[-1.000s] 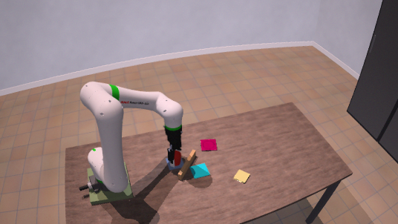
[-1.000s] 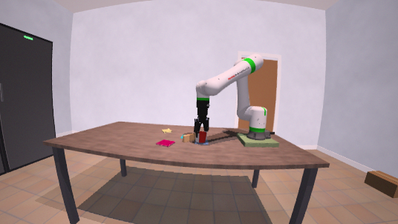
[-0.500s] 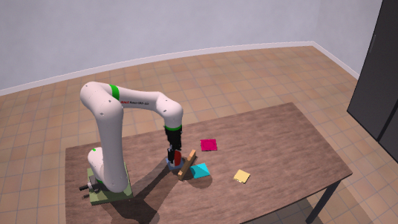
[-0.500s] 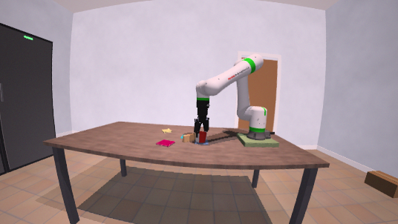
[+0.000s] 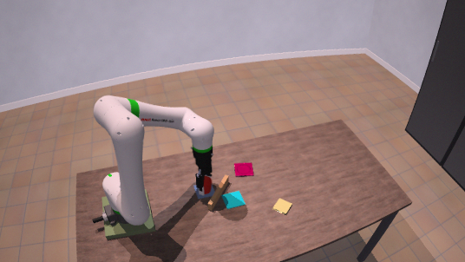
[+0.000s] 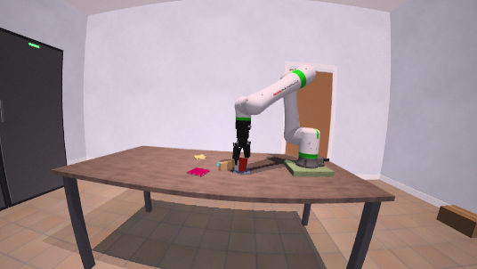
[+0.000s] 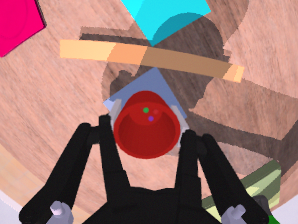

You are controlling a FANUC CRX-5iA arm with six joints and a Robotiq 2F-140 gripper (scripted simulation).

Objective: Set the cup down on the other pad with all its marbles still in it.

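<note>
A red cup (image 7: 147,124) with small marbles inside stands on a grey-blue pad (image 7: 149,79). It also shows in the top and exterior views (image 5: 207,184) (image 6: 242,164). My gripper (image 7: 145,110) comes down from above, and its two black fingers press on the cup's left and right sides. The cup's base still rests on the pad. A low wooden rail (image 7: 149,58) (image 5: 218,192) lies just beyond the cup. A cyan pad (image 5: 233,199) lies flat on the far side of the rail.
A magenta square (image 5: 244,169) lies beyond the rail to one side, and a yellow square (image 5: 282,206) lies further out on the table. The arm's base (image 5: 126,221) stands on a green plate near the table's corner.
</note>
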